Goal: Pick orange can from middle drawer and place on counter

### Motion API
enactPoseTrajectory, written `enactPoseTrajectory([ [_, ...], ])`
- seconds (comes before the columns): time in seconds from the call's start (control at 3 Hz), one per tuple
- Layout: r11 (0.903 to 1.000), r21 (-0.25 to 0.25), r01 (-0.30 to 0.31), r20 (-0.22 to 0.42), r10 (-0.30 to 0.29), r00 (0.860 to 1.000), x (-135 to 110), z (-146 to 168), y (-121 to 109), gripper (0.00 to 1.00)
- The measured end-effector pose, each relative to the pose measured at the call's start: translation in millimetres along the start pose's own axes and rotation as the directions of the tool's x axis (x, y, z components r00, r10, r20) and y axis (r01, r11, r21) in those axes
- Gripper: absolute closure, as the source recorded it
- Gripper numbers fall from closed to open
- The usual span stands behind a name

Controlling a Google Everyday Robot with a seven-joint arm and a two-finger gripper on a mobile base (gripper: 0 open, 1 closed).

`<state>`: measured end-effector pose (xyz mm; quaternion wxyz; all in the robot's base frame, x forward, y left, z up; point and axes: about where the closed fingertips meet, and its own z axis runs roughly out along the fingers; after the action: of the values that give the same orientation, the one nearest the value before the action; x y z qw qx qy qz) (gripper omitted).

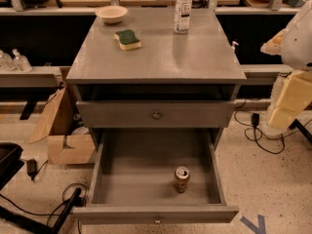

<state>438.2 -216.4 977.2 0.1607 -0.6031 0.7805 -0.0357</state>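
Note:
The orange can [182,179] stands upright on the floor of the open middle drawer [141,179], right of centre and near the front panel. The counter [165,57] is the grey cabinet top above the drawers. My gripper [291,99] hangs at the right edge of the view, beside the cabinet's right side, higher than the cabinet top. It is well above and to the right of the can and holds nothing that I can see. Part of my white arm [300,38] shows above it.
On the counter sit a white bowl [111,14], a green-and-yellow sponge [127,39] and a clear plastic bottle [183,9]. An upper drawer front with a round knob [156,115] juts out slightly. Cardboard boxes [68,130] and cables [258,135] lie on the floor.

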Motion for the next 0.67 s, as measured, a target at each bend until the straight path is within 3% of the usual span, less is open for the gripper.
enactPoseTrajectory([
  [0.33, 1.0000, 0.000, 0.000, 0.000, 0.000, 1.000, 0, 0, 0, 0.00],
  [0.67, 0.9998, 0.012, -0.017, 0.049, 0.016, 0.999, 7, 12, 2, 0.00],
])
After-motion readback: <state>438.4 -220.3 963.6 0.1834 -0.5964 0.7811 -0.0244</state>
